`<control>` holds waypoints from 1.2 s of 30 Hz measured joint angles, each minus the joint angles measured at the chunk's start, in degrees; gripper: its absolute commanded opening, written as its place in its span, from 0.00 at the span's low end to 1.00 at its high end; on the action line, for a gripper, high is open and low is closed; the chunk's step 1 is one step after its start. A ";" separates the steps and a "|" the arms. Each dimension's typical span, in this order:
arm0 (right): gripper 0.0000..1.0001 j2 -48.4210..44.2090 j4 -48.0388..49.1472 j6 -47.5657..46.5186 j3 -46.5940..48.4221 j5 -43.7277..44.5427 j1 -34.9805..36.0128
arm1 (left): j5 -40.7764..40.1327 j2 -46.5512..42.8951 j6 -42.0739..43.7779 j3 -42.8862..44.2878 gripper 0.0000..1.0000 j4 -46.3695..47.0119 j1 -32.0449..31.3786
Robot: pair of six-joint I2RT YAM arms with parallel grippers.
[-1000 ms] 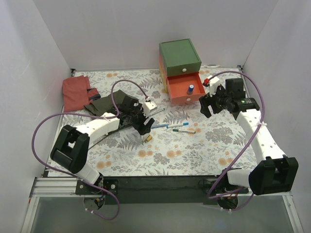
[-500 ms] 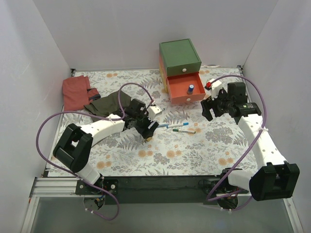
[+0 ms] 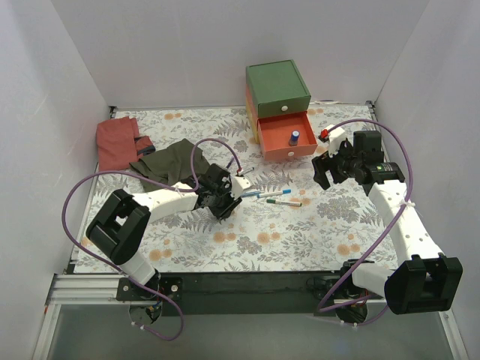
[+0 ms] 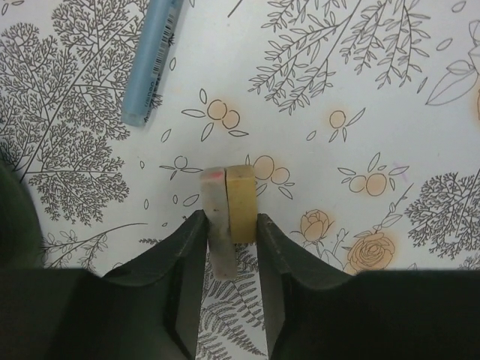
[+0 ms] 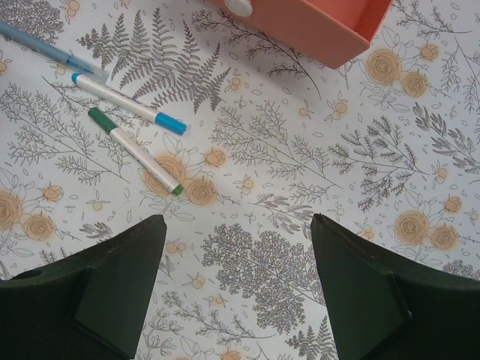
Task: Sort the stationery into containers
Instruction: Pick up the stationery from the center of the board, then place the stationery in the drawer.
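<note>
Progress: early. Only the small blue cylinder (image 3: 295, 137) is filed, standing upright in the pulled-out red-orange drawer (image 3: 279, 153) of the chest (image 3: 277, 84) at the table's 12-to-1 o'clock; green and yellow drawers look closed from the top view. Still loose mid-table on the floral table cover (image 3: 300, 232): pale blue pen (image 4: 154, 56), blue-capped marker (image 5: 124, 103), green-capped marker (image 5: 135, 151), all lying flat close together, about 7 o'clock of the open drawer. Left gripper (image 4: 228, 232) is down on the cover with its fingers pressed against both sides of the small two-tone piece (image 4: 229, 199), so clamped on it as far as I can see, piece not lifted. The piece sits at 8 o'clock of the pens, with the pale blue pen near it at 11 o'clock in the wrist view. It's a short blocky thing: a grey slab with a reddish tip and a yellowish slab, side by side and touching. Right gripper (image 5: 236, 300) is spread wide, empty, hovering at 4 o'clock of the drawer. Judgement: nearly everything is still to sort
</note>
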 measured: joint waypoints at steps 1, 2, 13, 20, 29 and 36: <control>0.87 0.00 0.00 0.00 0.00 0.00 0.00 | 0.04 0.09 -0.04 0.00 0.00 0.00 -0.02; 0.87 0.00 0.02 0.00 0.00 0.02 -0.02 | 0.00 0.09 -0.17 0.02 0.00 0.00 -0.02; 0.88 0.55 0.31 -0.13 0.00 0.90 -0.85 | 1.95 -1.90 6.56 17.16 0.00 -9.16 0.02; 0.88 0.55 1.27 -0.13 -1.62 1.27 -2.05 | 5.42 -2.73 11.89 31.93 0.00 -5.66 0.44; 0.88 0.55 1.77 0.00 -2.23 1.92 -4.20 | 6.21 10.05 12.39 40.63 0.00 3.98 0.81; 0.88 0.46 2.19 0.04 -2.62 2.10 -5.53 | 6.01 12.66 12.90 36.39 0.00 11.50 1.36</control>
